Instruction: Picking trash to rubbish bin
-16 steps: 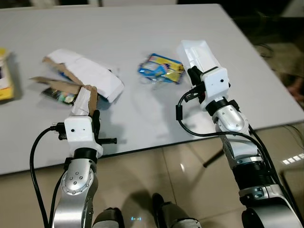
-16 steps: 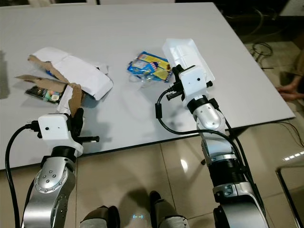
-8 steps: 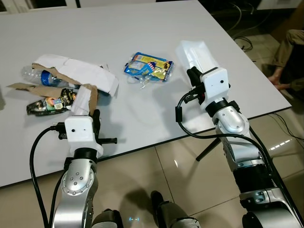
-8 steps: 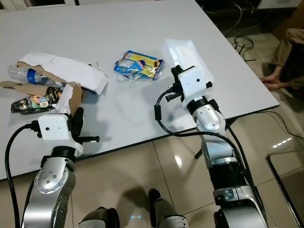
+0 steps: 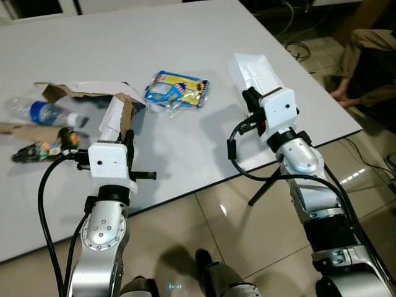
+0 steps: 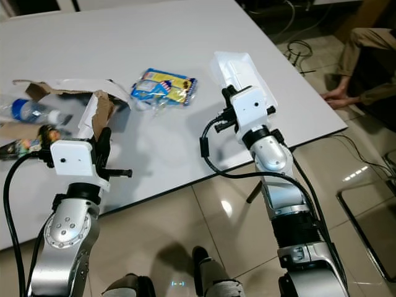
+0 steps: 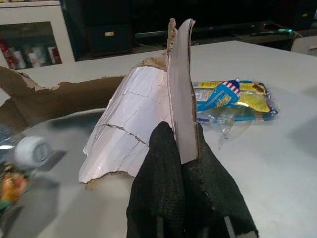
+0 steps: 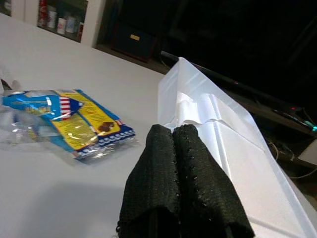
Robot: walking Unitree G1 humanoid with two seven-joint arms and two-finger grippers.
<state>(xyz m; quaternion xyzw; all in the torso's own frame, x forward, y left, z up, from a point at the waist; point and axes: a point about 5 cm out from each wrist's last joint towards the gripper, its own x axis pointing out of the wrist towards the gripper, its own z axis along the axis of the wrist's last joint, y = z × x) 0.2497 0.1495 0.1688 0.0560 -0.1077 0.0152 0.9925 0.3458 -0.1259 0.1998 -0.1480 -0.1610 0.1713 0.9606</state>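
Left gripper (image 7: 181,148): black fingers pressed together on the edge of a torn cardboard piece (image 7: 143,106), brown on one face, white on the other. The cardboard is held tilted up off the white table (image 5: 185,37), over its near left part.

Right gripper (image 8: 176,144): fingers clamped together on a white plastic bag (image 8: 223,134); the bag extends from the fingertips toward the table's far side, above the right half of the tabletop.

On the tabletop between the two grippers, toward the middle: blue and yellow snack wrapper (image 5: 176,90), lying flat, with crumpled clear plastic at its near side. Apart from both grippers.

Near the left edge: clear plastic bottle (image 5: 37,112) with blue label, on its side; just nearer, a dark colourful wrapper (image 5: 43,147).

A person's leg (image 5: 368,55) shows on the floor beyond the table's right edge.
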